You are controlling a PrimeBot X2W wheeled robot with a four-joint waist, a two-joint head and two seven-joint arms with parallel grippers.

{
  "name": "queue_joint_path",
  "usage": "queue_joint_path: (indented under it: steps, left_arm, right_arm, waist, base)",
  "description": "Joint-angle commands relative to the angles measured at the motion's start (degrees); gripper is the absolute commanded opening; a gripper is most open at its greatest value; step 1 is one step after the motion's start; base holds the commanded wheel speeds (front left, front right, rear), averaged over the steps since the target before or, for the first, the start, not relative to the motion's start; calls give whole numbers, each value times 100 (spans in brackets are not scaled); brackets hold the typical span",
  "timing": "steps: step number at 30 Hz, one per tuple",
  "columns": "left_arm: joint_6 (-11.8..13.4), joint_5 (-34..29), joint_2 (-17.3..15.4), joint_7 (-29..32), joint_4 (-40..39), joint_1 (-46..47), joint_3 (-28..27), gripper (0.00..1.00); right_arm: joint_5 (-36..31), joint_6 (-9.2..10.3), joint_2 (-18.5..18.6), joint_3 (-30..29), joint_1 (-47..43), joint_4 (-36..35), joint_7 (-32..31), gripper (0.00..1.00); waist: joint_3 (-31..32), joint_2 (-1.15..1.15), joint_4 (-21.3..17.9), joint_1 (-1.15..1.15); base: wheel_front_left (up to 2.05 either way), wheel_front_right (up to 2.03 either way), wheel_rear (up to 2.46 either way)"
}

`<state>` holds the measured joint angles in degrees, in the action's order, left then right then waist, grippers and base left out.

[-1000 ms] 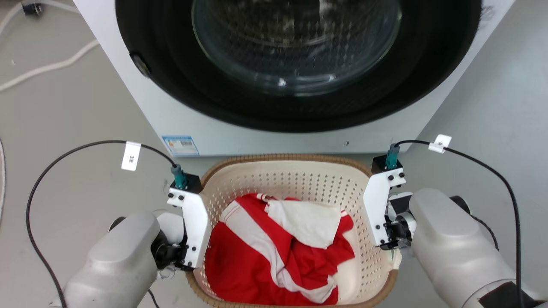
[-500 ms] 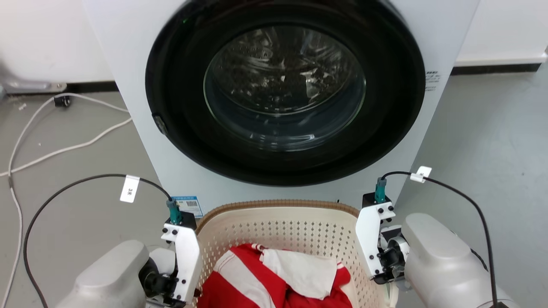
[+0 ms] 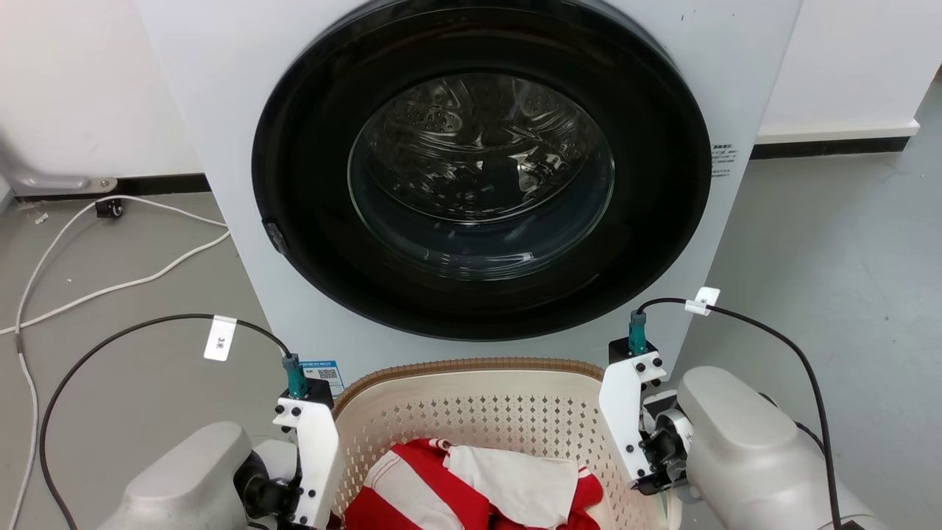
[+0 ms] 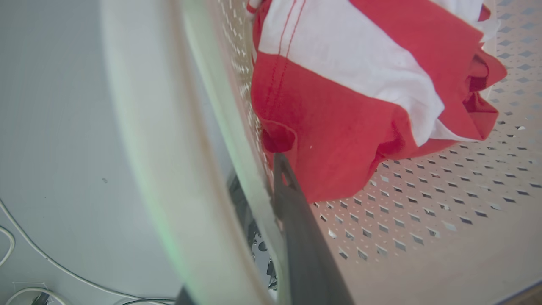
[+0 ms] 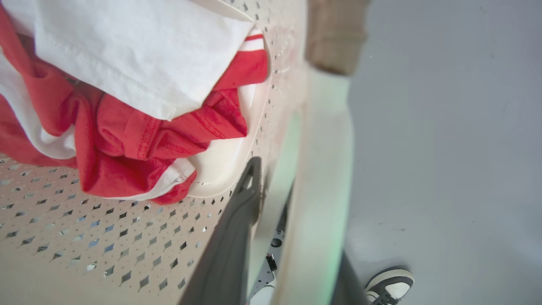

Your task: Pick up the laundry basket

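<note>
The grey floor (image 3: 846, 243) runs back to a white wall (image 3: 73, 88), and the washing machine (image 3: 221, 110) stands on it with its round door (image 3: 478, 169) shut. I hold the laundry basket (image 3: 471, 366) between my arms, its far rim close to the machine's front. My left gripper (image 4: 262, 182) pinches its left wall, one finger inside and one outside. My right gripper (image 5: 288, 190) clamps the right wall the same way, by the white handle (image 5: 326, 169). Inside lies a red-and-white garment (image 3: 412, 493) under a white cloth (image 3: 515, 482). White cables (image 3: 110, 283) trail across the floor to my left, and a person's shoe (image 5: 389, 286) stands on the floor to my right.
</note>
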<state>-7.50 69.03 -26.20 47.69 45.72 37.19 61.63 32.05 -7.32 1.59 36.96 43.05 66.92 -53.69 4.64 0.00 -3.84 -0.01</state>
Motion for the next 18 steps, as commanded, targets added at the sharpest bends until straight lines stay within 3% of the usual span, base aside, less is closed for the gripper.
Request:
queue_joint_path:
  steps: [1, 18]
  left_arm:
    - [14, -73, -262, 73, 152, -55, 57, 0]
    - [14, -90, -157, -77, 247, 147, 188, 0]
  right_arm:
    - [-86, -31, 233, 101, -9, -6, -40, 0]
    - [200, -32, 223, 60, 260, 239, 140, 0]
  waist:
    - [-5, 0, -10, 1]
    - [-112, 0, 3, 1]
  base:
    - [0, 0, 0]
    - [0, 0, 0]
